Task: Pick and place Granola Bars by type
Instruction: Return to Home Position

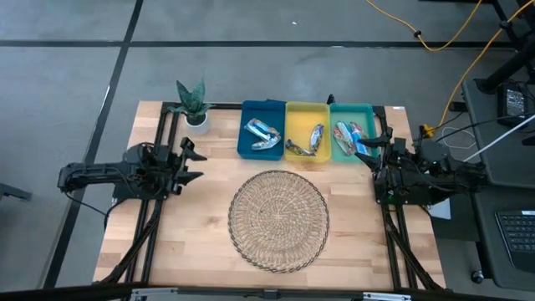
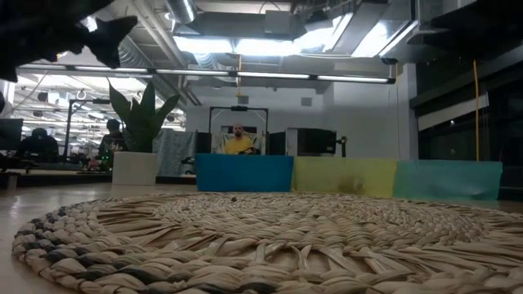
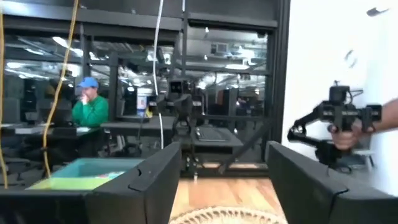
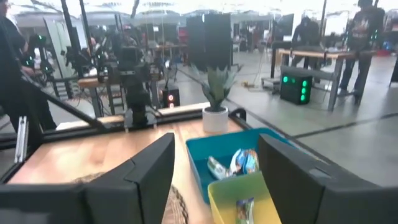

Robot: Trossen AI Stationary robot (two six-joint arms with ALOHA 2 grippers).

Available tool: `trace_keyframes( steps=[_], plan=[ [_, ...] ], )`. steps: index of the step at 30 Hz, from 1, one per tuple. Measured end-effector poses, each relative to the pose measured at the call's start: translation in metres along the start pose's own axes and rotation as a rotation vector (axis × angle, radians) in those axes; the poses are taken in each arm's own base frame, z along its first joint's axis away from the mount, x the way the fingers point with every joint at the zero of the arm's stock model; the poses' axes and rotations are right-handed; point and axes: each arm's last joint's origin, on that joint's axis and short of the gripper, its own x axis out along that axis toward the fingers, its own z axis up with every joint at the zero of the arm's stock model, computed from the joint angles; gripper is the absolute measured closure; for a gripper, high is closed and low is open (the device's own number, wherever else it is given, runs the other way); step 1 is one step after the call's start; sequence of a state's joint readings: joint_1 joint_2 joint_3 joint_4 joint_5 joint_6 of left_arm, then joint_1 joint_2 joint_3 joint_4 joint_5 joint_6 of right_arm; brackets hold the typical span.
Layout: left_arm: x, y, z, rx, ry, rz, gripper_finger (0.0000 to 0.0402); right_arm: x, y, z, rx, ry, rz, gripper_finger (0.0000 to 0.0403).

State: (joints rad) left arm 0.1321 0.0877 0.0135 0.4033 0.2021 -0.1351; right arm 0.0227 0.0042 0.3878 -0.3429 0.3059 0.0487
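The bars (image 1: 262,134) are looking small, flat and shiny. They are all lying in three trays lined up just behind the mat (image 1: 278,219). Silvery ones are sitting in the blue tray (image 1: 272,114), bluish ones in the yellow tray (image 1: 301,115), and reddish ones in the teal tray (image 1: 358,114). The left gripper (image 1: 194,160) is hanging left of the mat and the right gripper (image 1: 374,149) right of it, both spread wide and holding nothing. The low view is showing only tray walls; the high view is showing the bars inside.
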Motion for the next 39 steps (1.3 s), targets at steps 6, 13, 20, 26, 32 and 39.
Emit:
trace_keyframes(
  steps=[6, 13, 20, 26, 32, 39],
  plan=[
    [-0.001, -0.004, -0.015, 0.062, 0.132, 0.107, 0.0176, 0.0, -0.001, -0.004, 0.015, 0.044, -0.018, 0.0173],
    [-0.007, -0.01, -0.034, 0.083, 0.322, 0.094, 0.0176, 0.0, -0.001, -0.004, 0.064, 0.04, -0.045, 0.0173],
    [-0.008, -0.012, -0.034, 0.118, 0.336, 0.01, 0.0176, 0.0, -0.002, -0.005, 0.072, 0.051, -0.059, 0.0173],
    [-0.007, -0.012, -0.035, 0.15, 0.345, 0.004, 0.0176, 0.0, -0.002, -0.007, 0.129, 0.064, -0.078, 0.0173],
    [-0.007, -0.012, -0.035, 0.15, 0.345, 0.004, 0.0176, 0.009, 0.0, -0.022, 0.191, 0.055, -0.058, 0.0187],
    [-0.007, -0.012, -0.035, 0.15, 0.345, 0.004, 0.0176, 0.032, 0.013, -0.068, 0.248, -0.155, 0.253, 0.0315]
  ],
)
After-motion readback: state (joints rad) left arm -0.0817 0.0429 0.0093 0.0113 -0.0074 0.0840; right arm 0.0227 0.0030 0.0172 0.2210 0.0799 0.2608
